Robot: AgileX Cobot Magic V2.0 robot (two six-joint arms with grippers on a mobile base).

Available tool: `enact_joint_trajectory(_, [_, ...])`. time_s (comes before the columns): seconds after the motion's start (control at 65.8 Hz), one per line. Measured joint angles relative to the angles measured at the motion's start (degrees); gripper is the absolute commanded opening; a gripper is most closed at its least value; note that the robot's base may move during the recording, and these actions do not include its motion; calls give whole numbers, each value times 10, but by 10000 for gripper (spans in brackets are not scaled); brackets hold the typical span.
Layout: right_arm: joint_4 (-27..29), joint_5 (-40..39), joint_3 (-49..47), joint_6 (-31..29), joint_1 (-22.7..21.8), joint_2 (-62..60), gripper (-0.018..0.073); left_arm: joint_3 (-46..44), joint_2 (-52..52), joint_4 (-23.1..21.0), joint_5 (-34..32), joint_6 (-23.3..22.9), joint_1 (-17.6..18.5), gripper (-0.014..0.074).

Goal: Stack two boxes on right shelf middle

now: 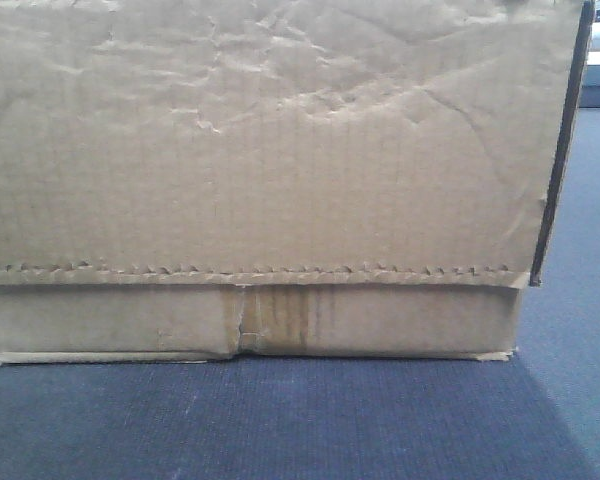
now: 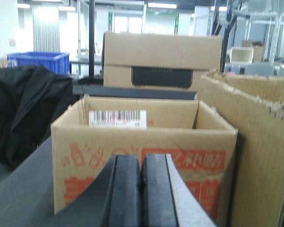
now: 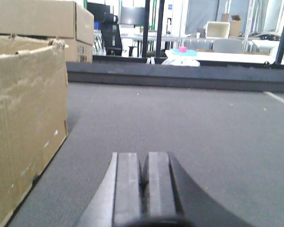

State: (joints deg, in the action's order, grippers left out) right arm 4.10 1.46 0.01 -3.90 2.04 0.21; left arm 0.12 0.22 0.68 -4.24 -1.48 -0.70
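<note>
Worktop (image 3: 189, 123): dark grey, fine woven texture, flat, with a raised dark lip along its far edge. The room beyond is bright, with ceiling strip lights, pale tables and dark uprights. A blue bin (image 2: 38, 60) stands far left, and black cloth (image 2: 23, 109) lies heaped at near left. A tan corrugated cardboard box (image 1: 270, 170) stands on the worktop and fills the front view. Its broad flap is wrinkled, with a zigzag-cut lower edge overlapping a lower panel that is split at the centre seam (image 1: 242, 325). In the right wrist view it sits at near left, its top edge torn. A printed carton (image 2: 85, 137) stands open-topped just left of the tan box, with orange print and a barcode label (image 2: 117, 118) on its inner wall. A closed plain box (image 2: 161, 52) with a dark rectangular cut-out stands farther back. The left gripper (image 2: 141, 189) is low before the carton, pads pressed together and holding nothing. The right gripper (image 3: 143, 184) is over bare worktop, pads likewise together and empty.
</note>
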Motion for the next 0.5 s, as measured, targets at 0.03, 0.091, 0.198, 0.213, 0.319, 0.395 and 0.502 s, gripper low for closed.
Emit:
enact_joint_trajectory(0.03, [0, -11, 0, 0, 0, 0, -155, 0, 0, -1, -10, 0, 0, -111])
enact_joint_trajectory(0.091, [0, -37, 0, 0, 0, 0, -155, 0, 0, -7, -28, 0, 0, -111])
enact_joint_trajectory(0.198, [0, -62, -6, 0, 0, -1, -155, -19, -1, -11, -33, 0, 0, -111])
enact_joint_trajectory(0.213, [0, -60, -10, 0, 0, -1, -155, -29, -1, -11, -30, 0, 0, -111])
enact_joint_trajectory(0.319, [0, -21, -73, 0, 0, -1, -155, -109, -1, 0, 1, 0, 0, -111])
enact_joint_trajectory(0.395, [0, 22, -136, 0, 0, -2, -155, -181, 10, 11, 47, 0, 0, -111])
enact_joint_trajectory(0.502, [0, 91, -233, 0, 0, 14, -148, -291, 55, 21, 150, 0, 0, -96])
